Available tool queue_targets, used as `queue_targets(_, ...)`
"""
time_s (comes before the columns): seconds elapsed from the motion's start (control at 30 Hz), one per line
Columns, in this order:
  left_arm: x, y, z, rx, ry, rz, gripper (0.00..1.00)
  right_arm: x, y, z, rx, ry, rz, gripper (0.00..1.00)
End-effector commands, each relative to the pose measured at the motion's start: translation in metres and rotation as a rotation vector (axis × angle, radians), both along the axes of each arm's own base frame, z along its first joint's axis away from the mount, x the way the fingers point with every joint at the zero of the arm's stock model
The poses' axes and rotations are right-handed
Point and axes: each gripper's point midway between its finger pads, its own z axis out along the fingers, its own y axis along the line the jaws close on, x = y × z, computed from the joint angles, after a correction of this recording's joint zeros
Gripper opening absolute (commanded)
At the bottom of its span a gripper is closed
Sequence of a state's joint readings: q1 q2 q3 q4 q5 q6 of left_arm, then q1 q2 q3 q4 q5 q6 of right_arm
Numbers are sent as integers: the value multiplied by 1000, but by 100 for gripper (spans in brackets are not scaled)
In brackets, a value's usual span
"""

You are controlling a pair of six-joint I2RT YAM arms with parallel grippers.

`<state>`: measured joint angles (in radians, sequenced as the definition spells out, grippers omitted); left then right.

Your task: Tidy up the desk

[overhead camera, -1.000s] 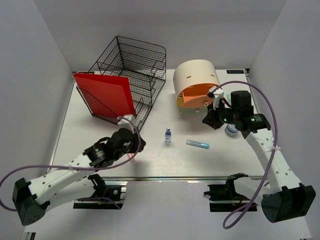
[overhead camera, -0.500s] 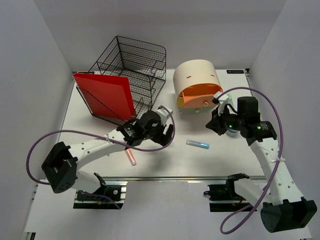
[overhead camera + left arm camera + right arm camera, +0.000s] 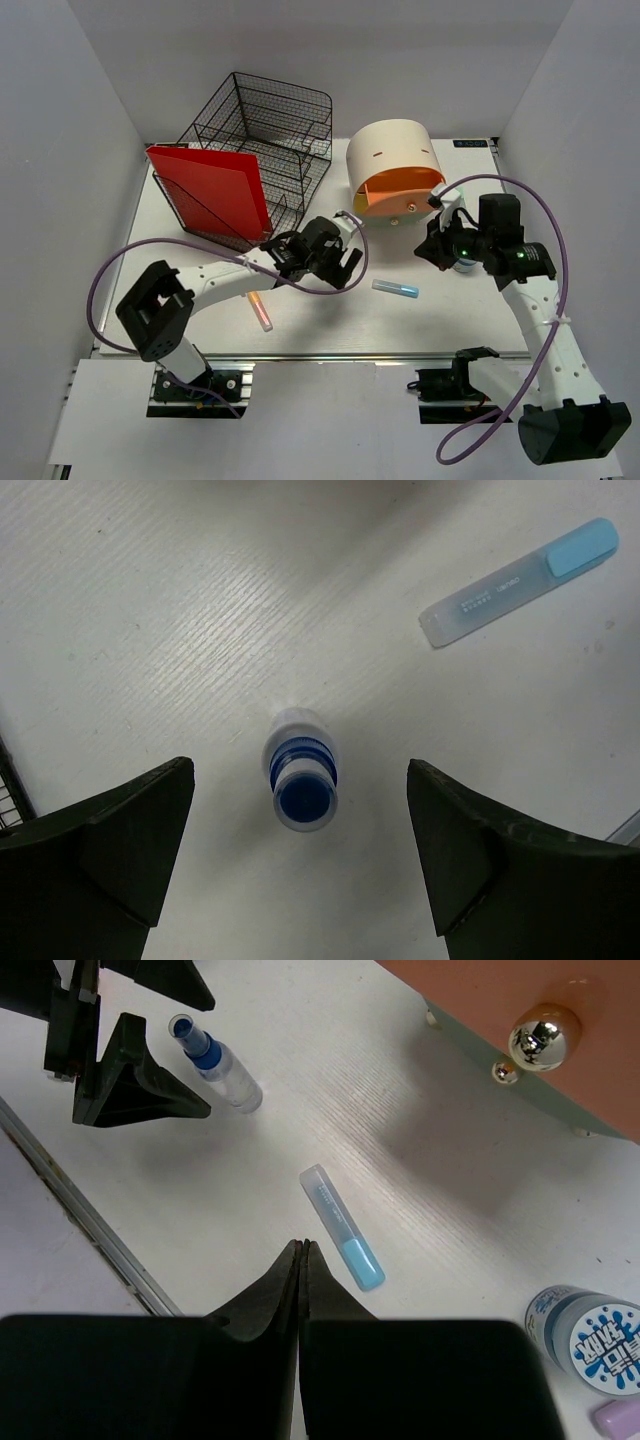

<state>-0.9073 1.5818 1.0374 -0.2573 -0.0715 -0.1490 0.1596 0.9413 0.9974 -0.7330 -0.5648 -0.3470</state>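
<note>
White matte desk (image 3: 320, 315) lies under both arms, rigid and fixed. A small blue-capped bottle (image 3: 303, 780) stands upright on it between the spread jaws of the left gripper (image 3: 300, 825), clear of both. The bottle is judged light, smooth and easily tipped; grip the body below the cap. Right gripper (image 3: 302, 1248) is clenched and empty.

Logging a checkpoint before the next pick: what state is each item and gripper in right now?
Left gripper: jaws open wide, holding nothing.
Right gripper: jaws shut, empty.
Small bottle: upright between the left jaws, untouched.
Blue highlighter: lying flat, capped.
Jar: upright, lid on.
Red folder: standing on edge at the mesh tray.
</note>
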Motion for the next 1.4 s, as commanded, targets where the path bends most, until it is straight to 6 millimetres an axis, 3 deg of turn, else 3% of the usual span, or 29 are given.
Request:
queue_targets(0.0, 10, -10, 21, -37, -58, 4, 97, -2, -3, 5, 3, -30, -1, 1)
queue_targets(0.23, 11, -14, 8, -13, -29, 1, 94, 0, -8, 0, 1, -19, -25, 1)
queue_targets(0.57, 7, -17, 5, -10, -9, 0, 80, 1, -12, -2, 11, -19, -34, 1)
queue_targets(0.67, 7, -18, 8, -15, -9, -1, 81, 0, -12, -2, 11, -16, -35, 1)
queue_targets(0.73, 6, -19, 13, -26, -9, -10, 88, 2, -16, -3, 1, -19, -51, 2)
queue_targets(0.8, 1, -21, 24, -54, -8, -31, 98, 9, -28, -6, -37, -11, -139, 15)
queue_targets(0.83, 0, -19, 27, -54, -5, -27, 98, 12, -34, -6, -52, -15, -174, 32)
queue_targets(0.87, -2, -16, 32, -62, -8, -18, 98, 14, -40, -8, -69, -7, -208, 41)
queue_targets(0.9, -2, -12, 48, -92, -33, -5, 98, 18, -52, -12, -108, -2, -270, 50)
queue_targets(0.97, -5, -5, 60, -128, -52, 25, 98, 19, -64, -20, -137, 16, -329, 70)
queue_targets(1.03, -4, 3, 90, -199, -99, 58, 98, 20, -76, -28, -172, 32, -380, 82)
queue_targets(1.17, -1, 24, 126, -292, -140, 184, 98, 20, -96, -51, -238, 95, -465, 87)
queue_targets(1.37, -7, 60, 143, -332, -159, 337, 98, 33, -130, -70, -325, 156, -582, 87)
